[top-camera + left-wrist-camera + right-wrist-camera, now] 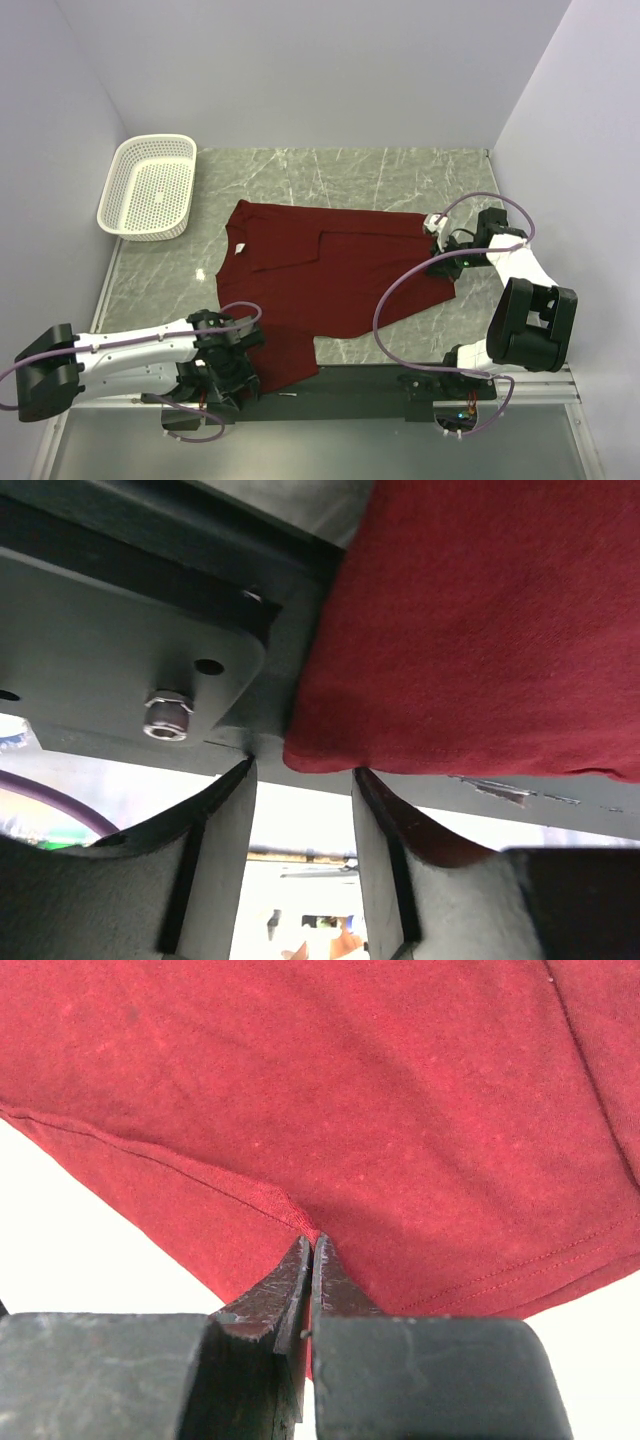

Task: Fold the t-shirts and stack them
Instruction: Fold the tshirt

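The maroon t-shirt lies spread on the marble table, partly folded, its near-left corner hanging over the dark base plate. My left gripper is at that corner. In the left wrist view the gripper is open, and the shirt corner lies just past the fingertips, not between them. My right gripper is at the shirt's right edge. In the right wrist view it is shut on a pinch of the shirt's hem.
A white perforated basket stands at the back left of the table. The dark base plate with a bolt runs along the near edge. Walls close in on the left, back and right.
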Controlling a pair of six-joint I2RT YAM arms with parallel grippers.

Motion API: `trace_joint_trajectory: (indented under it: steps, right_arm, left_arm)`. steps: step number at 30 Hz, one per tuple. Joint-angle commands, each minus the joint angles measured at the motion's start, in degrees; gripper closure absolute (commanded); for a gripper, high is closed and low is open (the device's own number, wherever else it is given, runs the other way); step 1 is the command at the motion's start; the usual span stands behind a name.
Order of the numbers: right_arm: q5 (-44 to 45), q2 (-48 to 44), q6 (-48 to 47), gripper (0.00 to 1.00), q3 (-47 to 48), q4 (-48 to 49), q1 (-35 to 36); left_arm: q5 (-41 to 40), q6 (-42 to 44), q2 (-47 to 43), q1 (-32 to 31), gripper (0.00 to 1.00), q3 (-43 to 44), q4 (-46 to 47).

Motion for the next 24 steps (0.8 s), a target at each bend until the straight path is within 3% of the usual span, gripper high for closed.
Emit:
trace_joint_trajectory:
  steps: [1, 15, 24]
  right_arm:
    - [-1.4, -0.3, -0.9, 1.0, 1.9, -1.0, -0.7]
    - [-1.2, -0.8, -2.0, 1.0, 2.2, -2.8, -1.6]
    - [-1.7, -0.9, -2.0, 1.0, 2.0, -2.6, -1.7]
  left_arm:
    - [-3.0, -2.3, -2.2, 0.0, 0.51, -0.7, -3.2]
    - [-9.5, 5.2, 1.4, 7.4, 0.53, 2.6, -4.0]
    - [-8.2, 8.6, 0.5, 10.5, 0.52, 1.7, -3.6]
